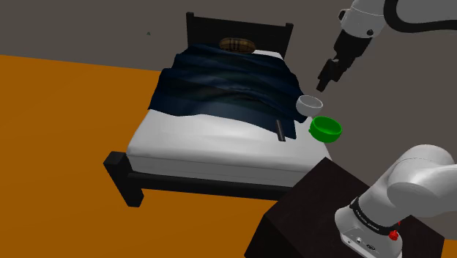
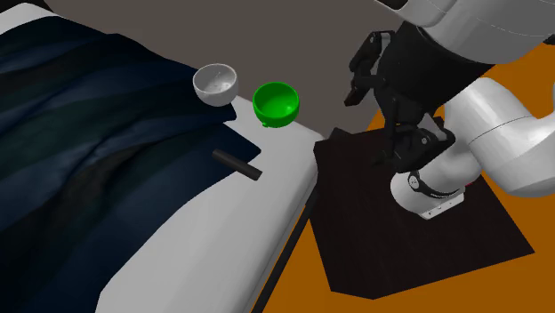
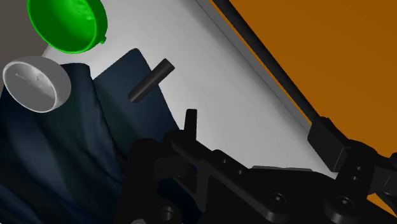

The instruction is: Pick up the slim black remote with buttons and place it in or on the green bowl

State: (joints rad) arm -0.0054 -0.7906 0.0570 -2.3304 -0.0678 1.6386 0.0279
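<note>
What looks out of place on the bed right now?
The round green bowl and the pale grey bowl perch on the white mattress's very edge, seemingly overhanging it. Nothing else stands out.

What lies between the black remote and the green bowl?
Nothing loose: the wrist view shows just the dark blanket's corner and bare white sheet between remote and green bowl.

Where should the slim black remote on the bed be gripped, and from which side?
Probably at its middle, across the narrow width, coming straight down from above. The remote lies flat at the edge of the dark blanket, so its long sides are free to pinch.
</note>
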